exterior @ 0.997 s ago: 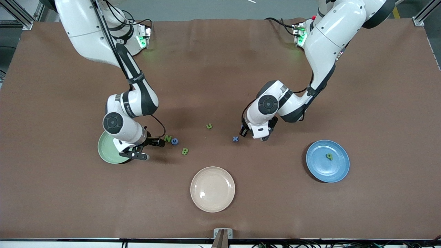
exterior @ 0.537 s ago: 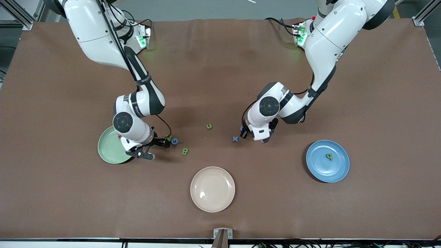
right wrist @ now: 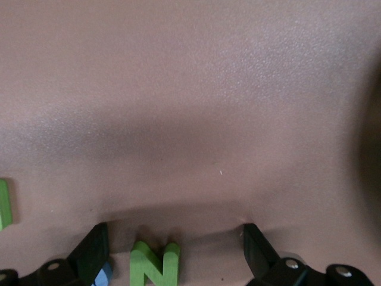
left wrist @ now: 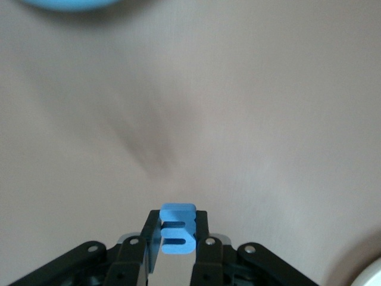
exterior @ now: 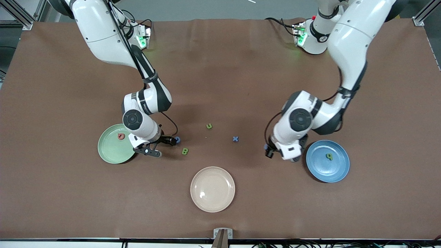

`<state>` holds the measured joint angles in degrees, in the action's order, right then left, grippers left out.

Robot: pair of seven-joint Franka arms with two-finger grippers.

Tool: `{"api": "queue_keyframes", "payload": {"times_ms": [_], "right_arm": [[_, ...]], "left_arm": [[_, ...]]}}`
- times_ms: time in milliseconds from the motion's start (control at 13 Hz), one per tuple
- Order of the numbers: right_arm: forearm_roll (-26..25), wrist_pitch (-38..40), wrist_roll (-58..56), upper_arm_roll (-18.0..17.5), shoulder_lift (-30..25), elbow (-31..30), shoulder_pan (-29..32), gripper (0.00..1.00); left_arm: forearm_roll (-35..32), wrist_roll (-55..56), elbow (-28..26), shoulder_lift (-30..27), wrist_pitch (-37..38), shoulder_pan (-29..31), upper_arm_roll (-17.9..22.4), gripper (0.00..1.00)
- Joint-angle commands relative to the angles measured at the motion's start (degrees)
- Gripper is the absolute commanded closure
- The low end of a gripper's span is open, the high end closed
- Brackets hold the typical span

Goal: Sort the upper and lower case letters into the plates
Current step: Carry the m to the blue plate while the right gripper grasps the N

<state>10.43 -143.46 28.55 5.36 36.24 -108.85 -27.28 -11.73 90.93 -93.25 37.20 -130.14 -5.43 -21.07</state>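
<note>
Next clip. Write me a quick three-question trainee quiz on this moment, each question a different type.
1. True or false: the left tool is shut on a blue letter.
2. Which letter stands between the fingers of the open right tool? A) green N B) green B C) blue x
3. Fill in: the red letter lies in the ____ plate.
Key: 1 true; 2 A; 3 pale green, i.e. the pale green plate.
</note>
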Motion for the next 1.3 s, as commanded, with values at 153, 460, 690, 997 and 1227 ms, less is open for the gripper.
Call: {"api": "queue_keyframes", "payload": {"times_ms": [153,460,690,997,1227], "right_arm": [[0.3,-0.4,1.0,0.4,-1.3,-3.6,-1.4,0.00],[0.2,0.1,0.9,0.3,-2.7,-4.8,-1.6,0.14],[0.1,0.2,0.5,0.3,-2.9,-4.8,-1.6,0.46],[0.2,0.4,0.4,0.3,-3.1,-4.5,-0.9,0.99],[0.1,1.8,-3.4,1.5,-5.0,-3.9,0.3,1.00]], "left_arm": [[-0.8,-12.2,-0.6,-1.5,2.8,7.1,-0.3,1.00],[-0.8,-16.3,-0.6,-1.3,2.9,10.4,-0.1,1.00],[-0.8,-23.0,-0.6,-0.6,2.9,13.8,0.0,1.00],[-3.8,-26.2,-1.0,1.0,2.8,15.5,2.3,0.99],[-5.6,-27.6,-0.8,2.1,2.8,16.8,2.4,0.71]]}}
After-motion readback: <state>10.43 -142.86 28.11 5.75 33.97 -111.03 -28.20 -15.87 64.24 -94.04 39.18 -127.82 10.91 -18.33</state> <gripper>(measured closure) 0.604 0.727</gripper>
